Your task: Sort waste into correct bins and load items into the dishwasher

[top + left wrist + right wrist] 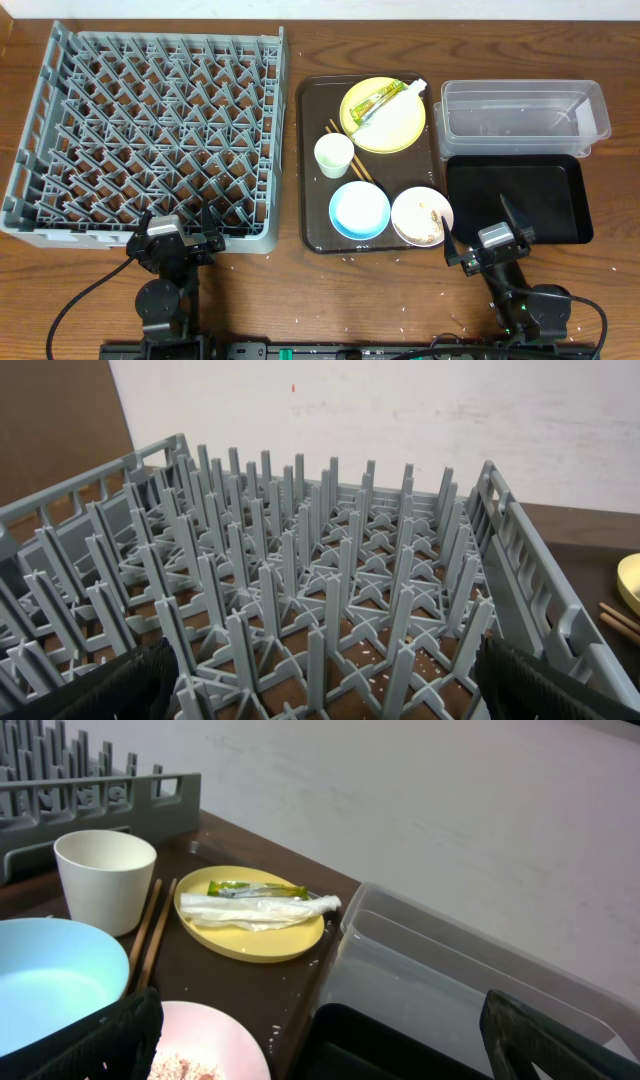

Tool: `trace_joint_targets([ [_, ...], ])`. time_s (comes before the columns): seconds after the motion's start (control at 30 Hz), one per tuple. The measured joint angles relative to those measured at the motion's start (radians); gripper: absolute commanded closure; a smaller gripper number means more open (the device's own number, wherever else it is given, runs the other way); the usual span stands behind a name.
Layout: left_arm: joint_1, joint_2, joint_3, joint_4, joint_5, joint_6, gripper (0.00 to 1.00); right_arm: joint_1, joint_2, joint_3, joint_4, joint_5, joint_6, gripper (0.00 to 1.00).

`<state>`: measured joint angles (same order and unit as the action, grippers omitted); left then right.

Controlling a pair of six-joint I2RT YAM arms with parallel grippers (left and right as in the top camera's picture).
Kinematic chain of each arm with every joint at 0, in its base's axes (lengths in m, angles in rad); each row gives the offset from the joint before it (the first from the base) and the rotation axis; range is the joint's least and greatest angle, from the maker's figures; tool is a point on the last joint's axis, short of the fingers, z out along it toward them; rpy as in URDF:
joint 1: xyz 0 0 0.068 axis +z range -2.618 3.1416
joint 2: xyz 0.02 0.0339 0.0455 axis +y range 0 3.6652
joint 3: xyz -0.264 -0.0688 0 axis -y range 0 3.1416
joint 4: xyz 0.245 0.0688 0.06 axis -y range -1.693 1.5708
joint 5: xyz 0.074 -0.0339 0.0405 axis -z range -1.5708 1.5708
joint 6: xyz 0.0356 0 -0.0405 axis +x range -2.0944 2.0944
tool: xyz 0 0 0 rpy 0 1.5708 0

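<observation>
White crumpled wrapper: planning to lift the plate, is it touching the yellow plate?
Touching. The right wrist view shows the white crumpled wrapper lying across the yellow plate.

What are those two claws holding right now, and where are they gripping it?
Nothing. The left gripper and the right gripper both stand open and empty.
</observation>
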<state>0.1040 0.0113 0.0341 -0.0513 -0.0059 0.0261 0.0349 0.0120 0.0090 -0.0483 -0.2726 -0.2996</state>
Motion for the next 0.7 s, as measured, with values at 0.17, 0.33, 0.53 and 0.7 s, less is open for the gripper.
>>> trace_joint_targets([
  [0.17, 0.000, 0.000, 0.000, 0.000, 0.000, 0.000, 0.04, 0.000, 0.000, 0.000, 0.000, 0.000, 0.000, 0.01],
  [0.33, 0.000, 0.000, 0.000, 0.000, 0.000, 0.000, 0.04, 0.000, 0.000, 0.000, 0.000, 0.000, 0.000, 0.01],
  [0.53, 0.000, 0.000, 0.000, 0.000, 0.000, 0.000, 0.04, 0.000, 0.000, 0.000, 0.000, 0.000, 0.000, 0.01],
  [0.7, 0.000, 0.000, 0.000, 0.000, 0.000, 0.000, 0.04, 0.000, 0.000, -0.001, 0.008, -0.005, 0.000, 0.01],
])
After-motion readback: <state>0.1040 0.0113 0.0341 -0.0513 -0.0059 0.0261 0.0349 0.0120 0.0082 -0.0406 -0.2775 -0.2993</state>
